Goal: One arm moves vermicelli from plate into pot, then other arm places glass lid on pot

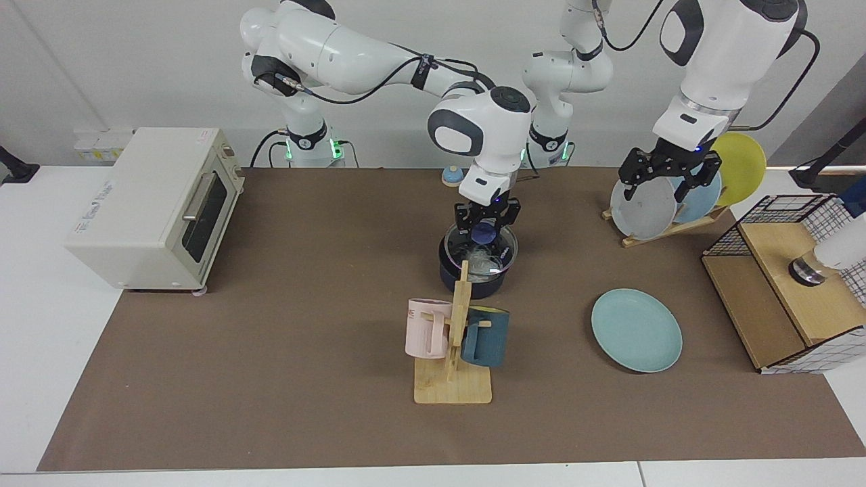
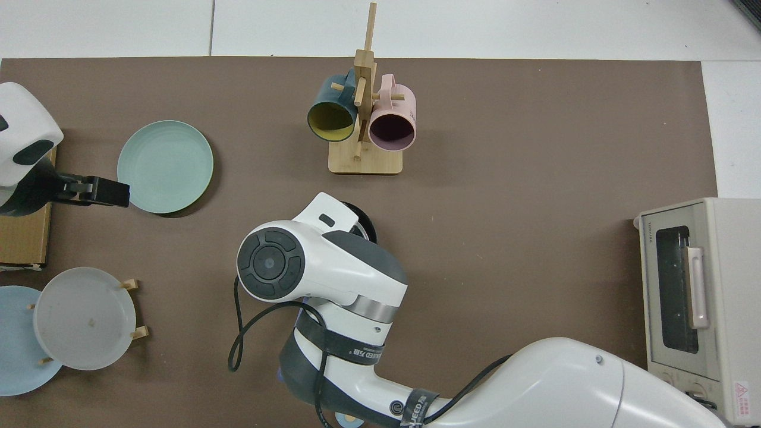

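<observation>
Both task steps look nearly done: the right end effector (image 1: 486, 221) stands over the pot (image 1: 473, 276), fingers astride the lid (image 1: 484, 247) knob to seat it above the vermicelli (image 1: 482, 260), while the left end effector (image 1: 667, 177) waits spread beyond the bare plate (image 1: 636, 330).

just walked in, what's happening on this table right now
The right arm's tool sits at the blue knob of the round clear glass lid, which rests on the small dark saucepan. Wispy white vermicelli lies inside. The pale teal-green plate is bare. The left arm's tool waits, open, by the dish rack.
</observation>
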### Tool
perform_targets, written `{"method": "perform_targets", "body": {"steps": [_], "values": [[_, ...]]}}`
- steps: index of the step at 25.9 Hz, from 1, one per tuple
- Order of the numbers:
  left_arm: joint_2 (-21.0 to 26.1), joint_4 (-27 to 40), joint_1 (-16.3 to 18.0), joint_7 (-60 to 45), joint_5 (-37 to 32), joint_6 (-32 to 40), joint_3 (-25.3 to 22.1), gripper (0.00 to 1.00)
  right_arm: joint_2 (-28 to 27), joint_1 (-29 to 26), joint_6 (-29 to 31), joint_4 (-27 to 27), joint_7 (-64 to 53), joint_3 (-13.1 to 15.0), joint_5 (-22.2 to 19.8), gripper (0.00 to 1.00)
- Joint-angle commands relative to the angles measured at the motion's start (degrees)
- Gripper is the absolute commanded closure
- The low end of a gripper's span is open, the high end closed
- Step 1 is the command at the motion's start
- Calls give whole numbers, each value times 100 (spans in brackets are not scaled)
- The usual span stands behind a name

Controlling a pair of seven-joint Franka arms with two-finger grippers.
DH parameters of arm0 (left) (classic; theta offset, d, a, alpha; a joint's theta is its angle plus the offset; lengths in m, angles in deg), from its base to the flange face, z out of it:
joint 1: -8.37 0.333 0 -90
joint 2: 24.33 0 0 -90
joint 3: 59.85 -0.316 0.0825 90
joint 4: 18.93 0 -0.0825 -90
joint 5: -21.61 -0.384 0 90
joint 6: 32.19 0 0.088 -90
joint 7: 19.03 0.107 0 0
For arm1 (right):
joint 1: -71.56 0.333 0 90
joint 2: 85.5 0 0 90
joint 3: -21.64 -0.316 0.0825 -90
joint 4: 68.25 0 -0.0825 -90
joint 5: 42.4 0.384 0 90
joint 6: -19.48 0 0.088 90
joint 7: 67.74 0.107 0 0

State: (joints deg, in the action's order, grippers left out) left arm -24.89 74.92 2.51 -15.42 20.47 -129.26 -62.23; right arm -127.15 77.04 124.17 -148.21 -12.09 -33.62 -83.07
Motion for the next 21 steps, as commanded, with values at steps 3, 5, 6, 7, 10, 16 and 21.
{"method": "perform_targets", "body": {"steps": [3,5,6,7,10,16,21], "values": [[-58,63,-170,26,88,-5,-104,0,43,-179,87,-240,-99,-116,-380,100],[-58,72,-170,34,88,13,-104,0,86,-188,78,-231,-99,-116,-380,100],[-58,72,-161,34,88,13,-104,0,104,-196,69,-223,-99,-116,-380,100],[-58,63,-144,34,88,13,-104,0,130,-205,60,-214,-99,-116,-380,100],[-58,72,-135,61,96,22,-113,0,192,-293,60,-179,-143,-125,-389,100],[-58,72,-135,122,96,22,-140,0,183,-302,60,-179,-169,-125,-477,100],[-58,72,-135,122,96,30,-122,0,148,-311,174,-170,-292,-116,-468,100]]}}
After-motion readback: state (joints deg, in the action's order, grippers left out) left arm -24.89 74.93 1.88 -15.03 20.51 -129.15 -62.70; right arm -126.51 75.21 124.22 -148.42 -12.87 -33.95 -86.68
